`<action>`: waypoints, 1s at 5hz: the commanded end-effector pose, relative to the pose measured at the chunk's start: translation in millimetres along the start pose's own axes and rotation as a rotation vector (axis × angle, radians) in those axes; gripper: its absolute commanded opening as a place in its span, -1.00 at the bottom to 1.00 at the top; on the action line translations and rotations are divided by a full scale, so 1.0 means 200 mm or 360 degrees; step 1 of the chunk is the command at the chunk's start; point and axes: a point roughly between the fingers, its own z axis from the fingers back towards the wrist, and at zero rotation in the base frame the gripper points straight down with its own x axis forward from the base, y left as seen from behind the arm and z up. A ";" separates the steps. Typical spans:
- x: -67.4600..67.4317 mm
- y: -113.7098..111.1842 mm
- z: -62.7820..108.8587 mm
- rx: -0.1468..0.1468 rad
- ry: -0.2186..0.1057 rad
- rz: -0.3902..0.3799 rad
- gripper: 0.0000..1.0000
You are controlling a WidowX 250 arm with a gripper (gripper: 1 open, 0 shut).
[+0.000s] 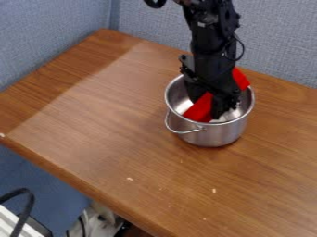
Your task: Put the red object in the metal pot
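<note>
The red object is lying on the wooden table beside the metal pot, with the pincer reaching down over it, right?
Not quite. The camera view shows the red object inside the metal pot, leaning against its wall, not on the wooden table. The pincer does reach down over it, into the pot.

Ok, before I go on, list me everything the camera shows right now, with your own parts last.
red object: one, bright red, leaning inside the pot, upper end at the far rim.
metal pot: one, shiny silver, on the right part of the table, wire handle toward the camera.
table: one, brown wood grain, fills most of the view.
partition wall: blue-grey fabric, behind the table.
cables: dark, on the floor at bottom left, count unclear.
hand: one, black, reaching down into the pot over the red object, jaws spread open.
</note>
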 end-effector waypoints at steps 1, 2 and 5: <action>0.02 0.00 0.01 0.0016 -0.0045 0.0004 1.00; 0.03 -0.02 0.06 0.0015 -0.0047 -0.0002 1.00; 0.11 -0.05 0.12 0.0034 -0.0047 0.0072 -1.00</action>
